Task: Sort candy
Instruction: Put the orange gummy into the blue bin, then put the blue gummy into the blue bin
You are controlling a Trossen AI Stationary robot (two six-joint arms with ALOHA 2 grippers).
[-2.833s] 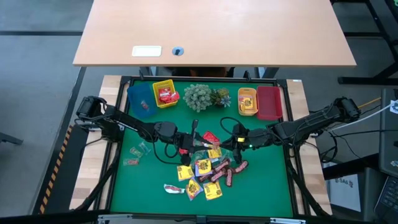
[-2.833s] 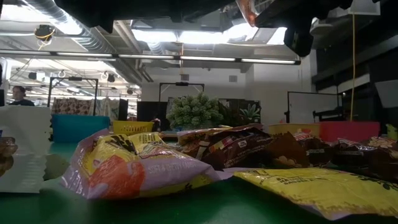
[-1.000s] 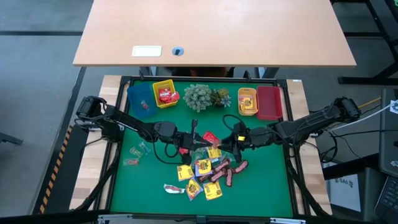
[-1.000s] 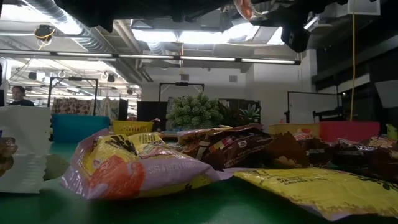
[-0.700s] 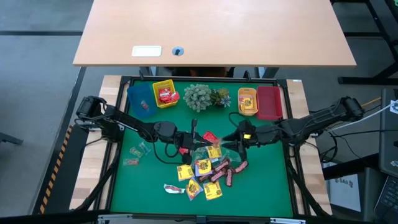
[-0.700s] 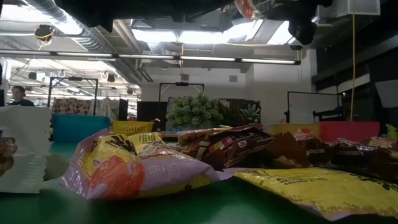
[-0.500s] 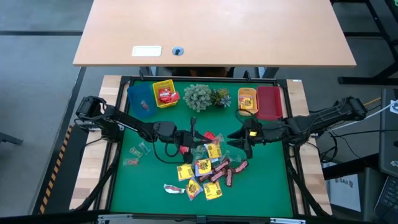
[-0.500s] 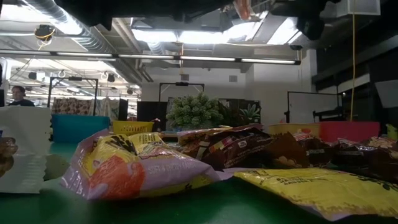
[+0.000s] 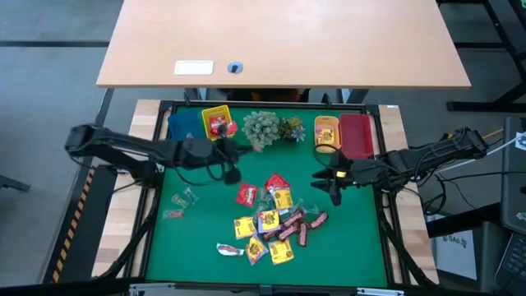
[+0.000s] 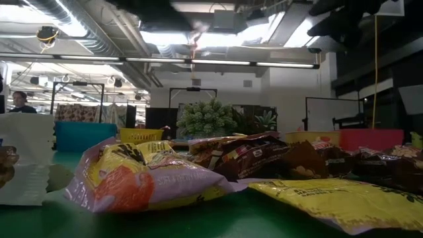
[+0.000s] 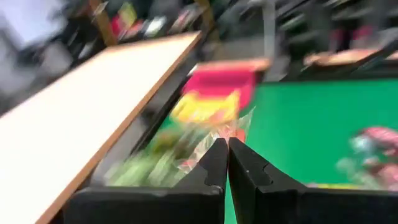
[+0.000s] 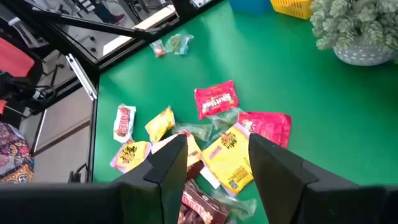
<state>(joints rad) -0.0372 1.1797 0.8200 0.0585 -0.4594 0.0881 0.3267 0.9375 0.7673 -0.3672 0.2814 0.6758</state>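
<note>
Your left end effector [image 9: 233,131] is up at the back of the desk [image 9: 173,247], over the yellow bin [image 9: 215,116] and just beside the plant [image 9: 263,127]. Its fingers are pressed together, and a clear-wrapped sweet [image 11: 219,133] with some red in it is pinched at their tips.

Your right end effector [image 9: 322,182] hangs over the green mat to the right of the candy pile [image 9: 271,220], below the orange bin [image 9: 327,132] and the red bin [image 9: 356,135]. Its fingers stand partly apart with nothing between them.

The candy lies mostly in a loose heap at the middle of the mat: red packets [image 12: 216,99], yellow square packets [image 12: 227,152] and dark bars [image 9: 304,230]. Three pale-wrapped sweets [image 9: 182,203] sit apart toward the left edge. The blue bin [image 9: 186,131] stands left of the yellow one.
</note>
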